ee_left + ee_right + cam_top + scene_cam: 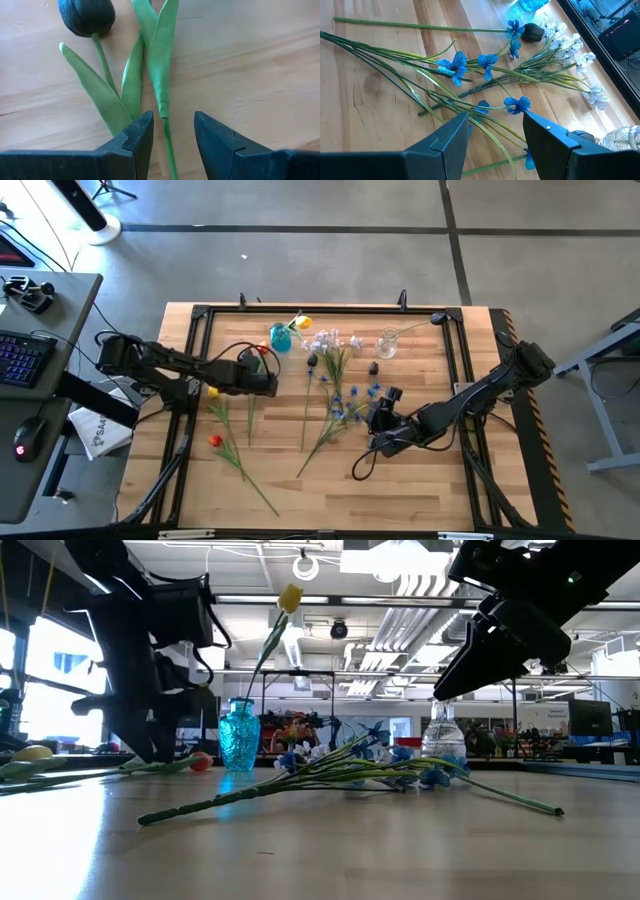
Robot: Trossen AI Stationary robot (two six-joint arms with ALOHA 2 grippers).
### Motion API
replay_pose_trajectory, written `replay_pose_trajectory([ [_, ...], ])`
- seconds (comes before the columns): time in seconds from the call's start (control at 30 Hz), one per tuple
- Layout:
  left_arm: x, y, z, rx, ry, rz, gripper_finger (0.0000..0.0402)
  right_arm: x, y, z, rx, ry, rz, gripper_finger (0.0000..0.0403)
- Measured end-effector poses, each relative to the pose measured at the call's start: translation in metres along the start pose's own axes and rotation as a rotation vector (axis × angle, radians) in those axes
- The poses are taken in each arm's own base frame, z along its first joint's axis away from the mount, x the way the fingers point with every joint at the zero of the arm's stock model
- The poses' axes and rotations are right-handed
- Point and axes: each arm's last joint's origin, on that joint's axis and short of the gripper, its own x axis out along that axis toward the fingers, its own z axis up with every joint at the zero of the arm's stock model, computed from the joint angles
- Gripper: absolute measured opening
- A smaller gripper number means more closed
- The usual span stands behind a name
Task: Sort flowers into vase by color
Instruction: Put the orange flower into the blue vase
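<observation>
Left gripper (169, 137) is hovering low over the table's left-middle, fingers apart and straddling 1 thin green stem (167, 145) — not clamped yet. A dark tulip head (86, 16) and its leaves are lying just beside that stem in the left wrist view, so closing now is risking a pinch on a neighbouring leaf, dragging 2 flowers at once. Which flower the straddled stem belongs to — cannot tell; that is making a wrong-color drop possible.

Right gripper (492, 132) is hanging over the blue flowers (485, 62) at table centre, fingers spread, holding nothing. Those stems are crossing the pale blossom spray (570, 47) in a tangle, so any lift there is likely pulling mixed colors together.

The blue vase (280, 337) is standing near the table's far edge, already carrying a yellow flower (303, 322) that is leaning out; the clear vase (386, 343) is standing to its right with a stem in it. Both are light-looking — an arm swinging a long stem past could be tipping them. A red tulip (214, 441) and another yellow-headed one (212, 392) are lying loose on the left.
</observation>
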Motion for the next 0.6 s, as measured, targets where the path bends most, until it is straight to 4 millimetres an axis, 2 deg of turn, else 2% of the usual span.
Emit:
replay_pose_trajectory([
  [0.23, 0.003, 0.002, 0.004, 0.002, 0.008, 0.011, 0.0129, 0.0, 0.0, 0.0, 0.001, -0.001, 0.001, 0.0186],
  [0.6, 0.02, -0.001, 0.002, 0.025, 0.069, 0.063, 0.0126, 0.0, 0.0, 0.0, 0.0, 0.0, 0.0, 0.0186],
])
